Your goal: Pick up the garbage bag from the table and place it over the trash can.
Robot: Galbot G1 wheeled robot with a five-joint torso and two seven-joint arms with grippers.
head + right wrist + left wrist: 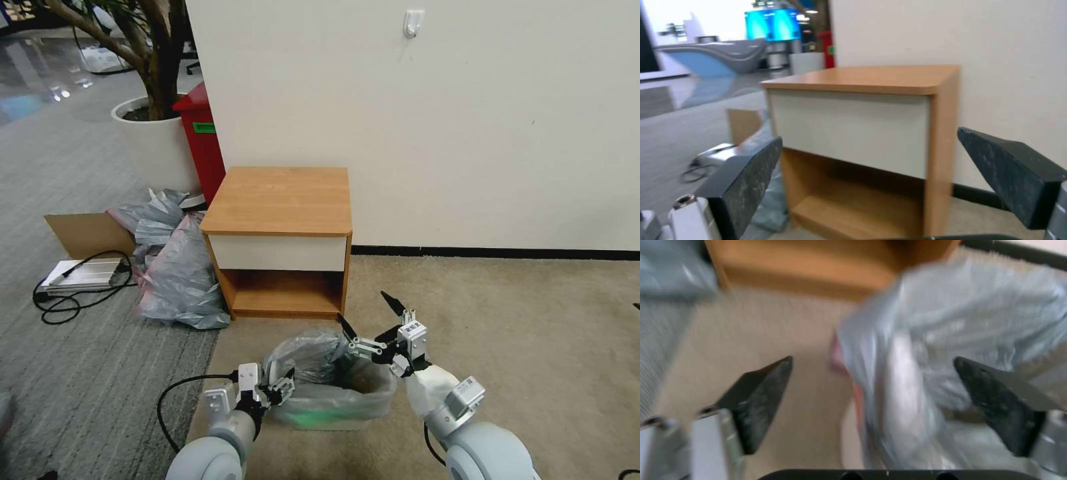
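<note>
The trash can (pixel 333 419) stands on the carpet in front of the table (pixel 280 200). The garbage bag (pixel 313 360) lies over it, lining the rim and bunched up at the back left corner. At the can's left rim my left gripper (pixel 283 387) is open. In the left wrist view a fold of the garbage bag (pixel 951 323) with a pink-red edge hangs loose between the spread fingers of the left gripper (pixel 873 359). My right gripper (pixel 361 304) hangs open above the can's back right corner. In the right wrist view the right gripper (pixel 870 134) faces the table (pixel 853 123).
A heap of grey plastic bags (pixel 177 273) lies left of the table, with a cardboard sheet (pixel 83 233) and a cabled metal box (pixel 83 273) beyond it. A red bin (pixel 200 140) and a white planter (pixel 157 143) stand behind. Open carpet (pixel 533 333) lies to the right.
</note>
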